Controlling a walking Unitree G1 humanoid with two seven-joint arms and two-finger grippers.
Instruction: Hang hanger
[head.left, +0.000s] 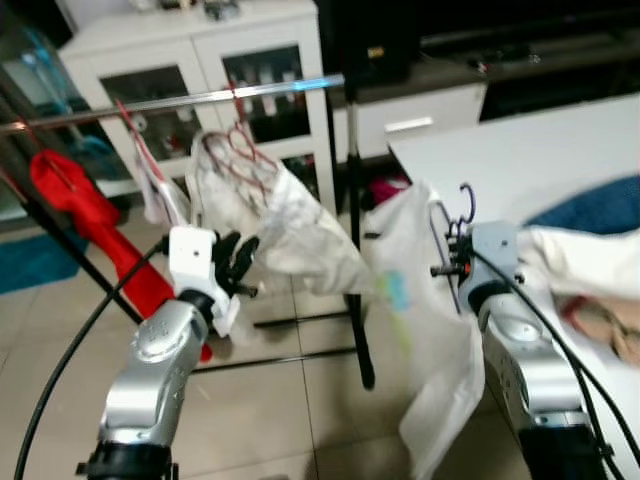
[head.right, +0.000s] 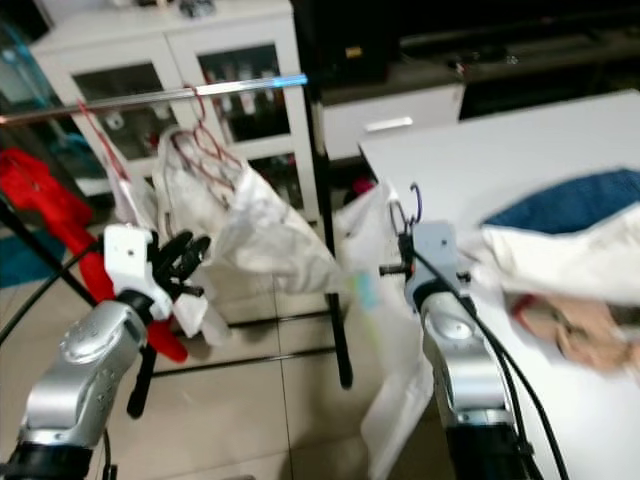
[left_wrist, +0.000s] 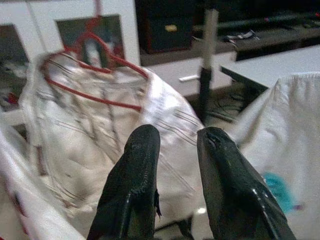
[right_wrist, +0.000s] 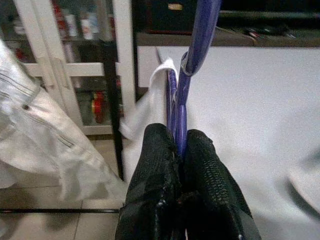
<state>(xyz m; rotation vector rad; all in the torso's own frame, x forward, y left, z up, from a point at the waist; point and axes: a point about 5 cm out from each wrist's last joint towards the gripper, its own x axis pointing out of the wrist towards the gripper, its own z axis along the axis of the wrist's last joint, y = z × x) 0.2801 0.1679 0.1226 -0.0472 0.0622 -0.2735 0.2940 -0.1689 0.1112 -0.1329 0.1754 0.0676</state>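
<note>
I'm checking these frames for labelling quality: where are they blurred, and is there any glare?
Left eye view: soft overall, with a bright bluish glint on the rail. Left wrist view: the red hanger and its garment are smeared, the left hand sharper. Right wrist view: right hand and purple hanger crisp.

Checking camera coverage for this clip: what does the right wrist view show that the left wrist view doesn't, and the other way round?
Right wrist view: the right gripper shut on a purple hanger, beside the white table.

Left wrist view: the left gripper, fingers apart and holding nothing, facing a red hanger with a white shirt on it.

Both: the white glass-door cabinet and the rack's black post.
</note>
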